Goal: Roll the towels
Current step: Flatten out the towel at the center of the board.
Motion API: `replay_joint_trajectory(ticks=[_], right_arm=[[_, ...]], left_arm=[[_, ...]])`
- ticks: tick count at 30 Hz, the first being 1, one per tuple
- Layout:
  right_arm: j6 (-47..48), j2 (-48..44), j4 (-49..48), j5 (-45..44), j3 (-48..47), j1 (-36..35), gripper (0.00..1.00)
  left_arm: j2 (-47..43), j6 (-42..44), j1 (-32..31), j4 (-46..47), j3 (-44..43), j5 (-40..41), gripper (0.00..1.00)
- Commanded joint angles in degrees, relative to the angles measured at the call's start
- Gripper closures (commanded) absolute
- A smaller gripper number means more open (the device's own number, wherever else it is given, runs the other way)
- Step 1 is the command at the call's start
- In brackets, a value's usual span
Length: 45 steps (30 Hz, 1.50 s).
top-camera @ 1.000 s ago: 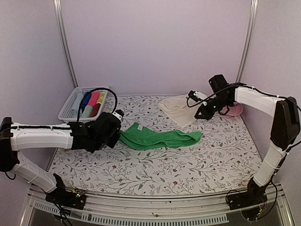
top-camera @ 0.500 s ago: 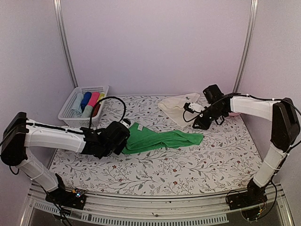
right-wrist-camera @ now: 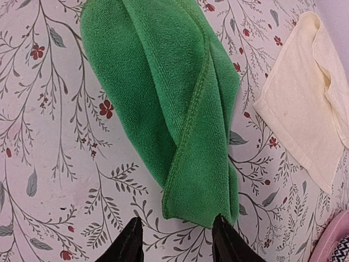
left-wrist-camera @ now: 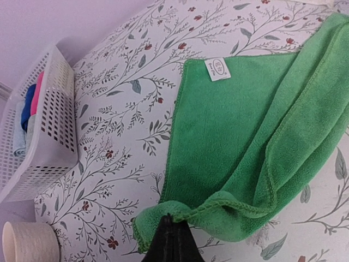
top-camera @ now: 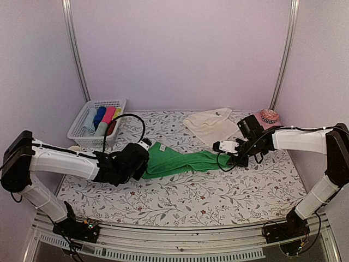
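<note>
The green towel (top-camera: 180,161) lies loosely folded and stretched left to right across the middle of the floral table. My left gripper (left-wrist-camera: 170,219) is shut on its near left corner (top-camera: 144,173), bunching the hem there. In the right wrist view the towel's narrow right end (right-wrist-camera: 191,180) lies just ahead of my right gripper (right-wrist-camera: 177,224). That gripper (top-camera: 228,158) is open, one finger to either side of the end, holding nothing. The cream-white towel (top-camera: 210,124) lies rumpled and flat behind it (right-wrist-camera: 305,98).
A white basket (top-camera: 82,128) with blue, pink, red and yellow rolls stands at the back left (left-wrist-camera: 49,125). A cream cup (left-wrist-camera: 27,243) sits near it. A pink dish (top-camera: 270,115) is at the back right corner (right-wrist-camera: 332,243).
My right arm came forward from the cream towel down to the green towel's right end and its jaws opened. The left gripper slid slightly right, still pinching the corner.
</note>
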<state>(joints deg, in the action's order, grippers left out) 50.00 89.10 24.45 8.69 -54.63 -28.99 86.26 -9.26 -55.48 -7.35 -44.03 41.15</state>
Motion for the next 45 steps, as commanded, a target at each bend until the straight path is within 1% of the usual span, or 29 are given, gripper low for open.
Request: replay_joint_trajectory(ticks=[1, 5, 15, 20, 23, 24, 26, 27, 29, 32, 36, 41, 45], right_arm=[[1.2, 3.5, -5.2, -6.7, 1.8, -2.8, 0.56], [0.2, 6.0, -6.9, -9.3, 1.8, -2.8, 0.56], [-0.4, 10.4, -8.0, -13.2, 2.1, -2.8, 0.59], [-0.5, 11.6, -9.0, -14.5, 2.3, -2.9, 0.63], [-0.8, 12.0, -9.7, -15.1, 2.3, -2.8, 0.69], [-0.7, 12.0, -9.8, -15.1, 2.3, -2.9, 0.74], [-0.7, 11.7, -9.9, -15.3, 2.3, -3.0, 0.90], [-0.7, 11.3, -9.9, -15.4, 2.3, -3.0, 0.96], [-0.5, 9.9, -9.8, -15.7, 2.3, -3.0, 0.98], [-0.1, 6.1, -9.6, -17.1, 2.2, -3.0, 0.98], [-0.3, -0.1, -9.2, -19.3, 0.9, -2.9, 0.98], [-0.6, -5.7, -8.4, -21.1, -2.1, -1.8, 0.98], [-1.2, -9.7, -7.2, -20.5, -5.7, 1.0, 0.98]], left_arm=[[-1.3, 0.5, -0.5, 3.6, 1.6, 0.2, 1.00], [-2.1, 0.5, -0.5, 5.2, 2.9, -0.8, 1.00], [-2.4, 0.9, -0.5, 6.9, 4.1, -0.7, 1.00], [-2.7, 0.9, -0.5, 7.0, 4.3, -0.7, 1.00], [-2.7, 1.0, -0.5, 7.3, 4.5, -0.7, 1.00], [-2.6, 1.0, -0.5, 7.3, 4.5, -0.7, 1.00], [-2.6, 1.1, -0.4, 7.4, 4.5, -0.6, 1.00], [-2.6, 1.1, -0.5, 7.4, 4.6, -0.6, 1.00], [-2.5, 1.4, -0.4, 7.4, 4.5, -0.3, 1.00], [-2.4, 1.8, -0.5, 6.7, 3.6, 0.7, 1.00], [-3.3, 2.5, -0.4, 2.2, -0.5, 3.2, 1.00], [-7.9, 3.6, -0.5, -2.4, -5.0, 6.6, 1.00], [-12.2, 4.8, -0.6, -3.8, -7.0, 8.5, 1.00]])
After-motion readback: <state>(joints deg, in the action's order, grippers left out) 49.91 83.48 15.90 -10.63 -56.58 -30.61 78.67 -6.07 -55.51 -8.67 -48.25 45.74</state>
